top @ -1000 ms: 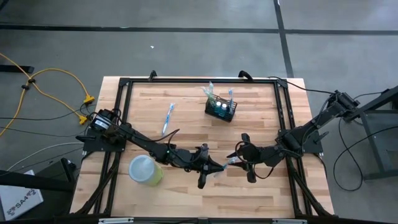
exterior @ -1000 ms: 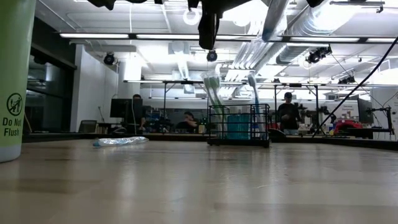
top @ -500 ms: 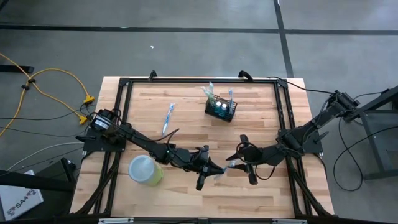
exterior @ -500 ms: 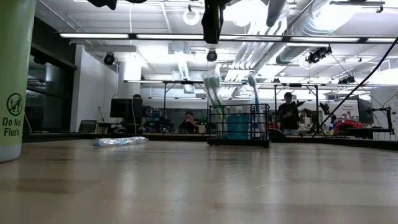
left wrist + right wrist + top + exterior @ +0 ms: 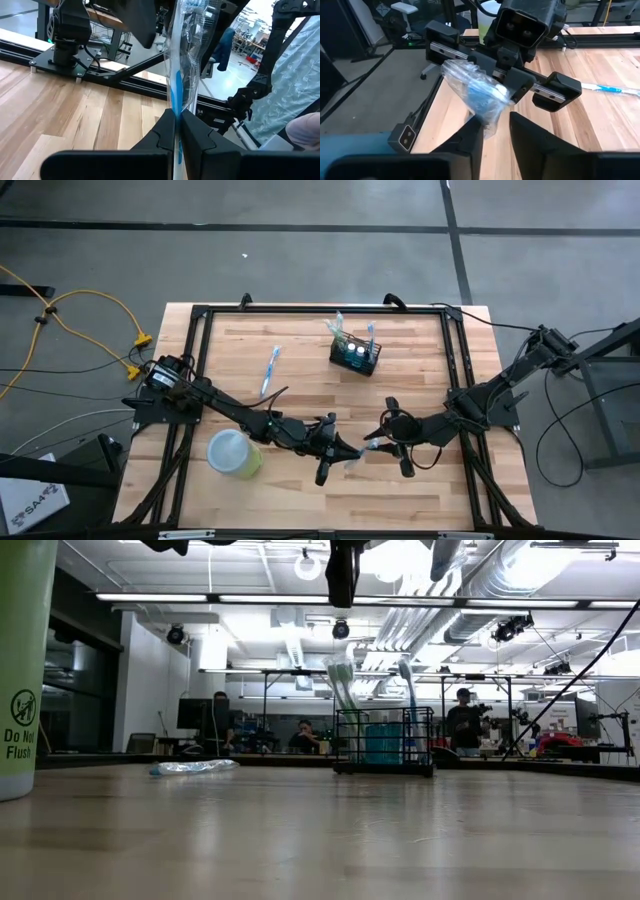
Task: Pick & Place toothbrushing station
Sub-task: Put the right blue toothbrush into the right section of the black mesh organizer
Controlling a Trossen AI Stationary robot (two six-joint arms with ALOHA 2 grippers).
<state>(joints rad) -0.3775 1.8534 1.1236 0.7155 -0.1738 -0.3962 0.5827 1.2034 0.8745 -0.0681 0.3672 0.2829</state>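
Evidently a handover is in hand: a wrapped toothbrush [image 5: 181, 65] is clamped in the left hand [image 5: 340, 452], while the right hand [image 5: 378, 442] is set apart around its wrapper. Next, a firm closing is called for. At twelve o'clock on the worktop [image 5: 300, 350], the toothbrushing station [image 5: 356, 356] is left standing.

Both grippers meet over the table's near middle.
The wrapped toothbrush [image 5: 362, 447] lies between the left gripper [image 5: 345, 452] and right gripper [image 5: 383, 442]; the toothbrushing station [image 5: 357, 356] stands beyond them, the cup [image 5: 233, 452] behind the left gripper, a loose toothbrush [image 5: 270, 370] beyond it.
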